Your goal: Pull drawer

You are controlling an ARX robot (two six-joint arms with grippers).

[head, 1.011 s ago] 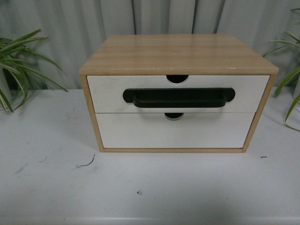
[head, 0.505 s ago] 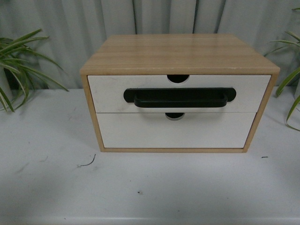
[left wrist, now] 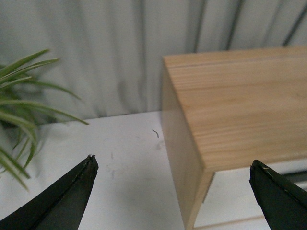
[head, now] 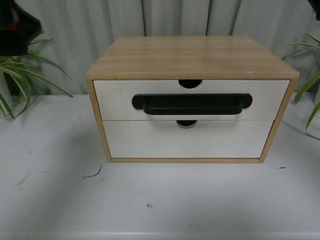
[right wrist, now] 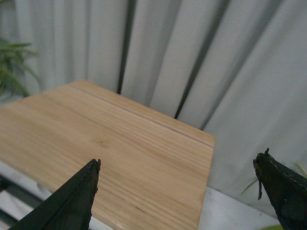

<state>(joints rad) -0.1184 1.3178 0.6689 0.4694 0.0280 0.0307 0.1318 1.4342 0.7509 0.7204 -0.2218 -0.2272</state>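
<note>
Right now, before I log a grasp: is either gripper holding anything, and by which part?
Nothing is held. The left gripper and right gripper are both open and empty; the black handle of the drawer is untouched.

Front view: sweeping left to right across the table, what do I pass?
Left plant → wooden cabinet, with the drawer and its black bar handle across the front → right plant.
</note>
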